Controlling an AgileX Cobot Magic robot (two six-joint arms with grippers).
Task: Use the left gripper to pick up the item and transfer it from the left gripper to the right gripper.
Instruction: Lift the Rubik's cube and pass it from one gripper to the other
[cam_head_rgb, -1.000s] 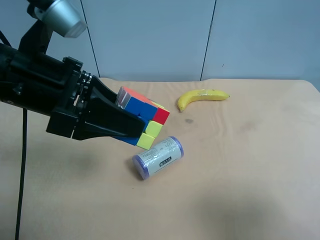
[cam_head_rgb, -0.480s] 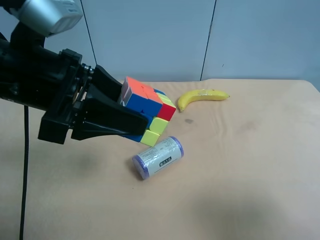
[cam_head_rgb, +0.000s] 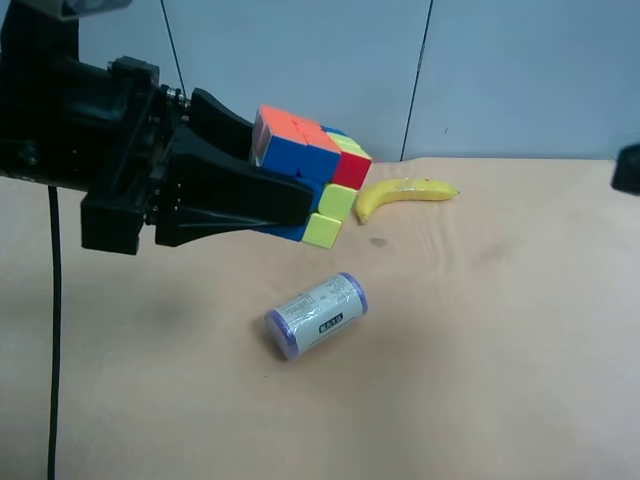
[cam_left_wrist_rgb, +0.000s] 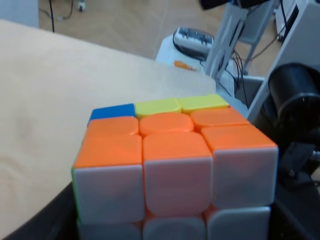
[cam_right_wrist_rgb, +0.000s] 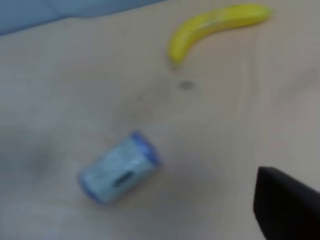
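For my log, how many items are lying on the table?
2: the banana toward the back, the purple-capped cylinder on its side nearer the camera. The puzzle cube is held by the left gripper.

Reads as hard, smooth plastic on the puzzle cube (cam_head_rgb: 312, 180), glossy enough to catch soft highlights on the rounded tiles in the left wrist view. Looks matt black and plastic-like on the wedge fingers and body of the left gripper (cam_head_rgb: 283, 163) — very little shine. Shows as a tan, matt covering on the table (cam_head_rgb: 480, 350), faintly creased like cloth or a soft mat; cannot tell which. Seems dull and paper-like on the white label of the cylinder (cam_head_rgb: 316, 315), slightly shinier at the purple ends. Looks smooth, with a low sheen, on the skin of the banana (cam_head_rgb: 405, 192). Reads flat and matt on the grey-blue wall panels (cam_head_rgb: 520, 70).
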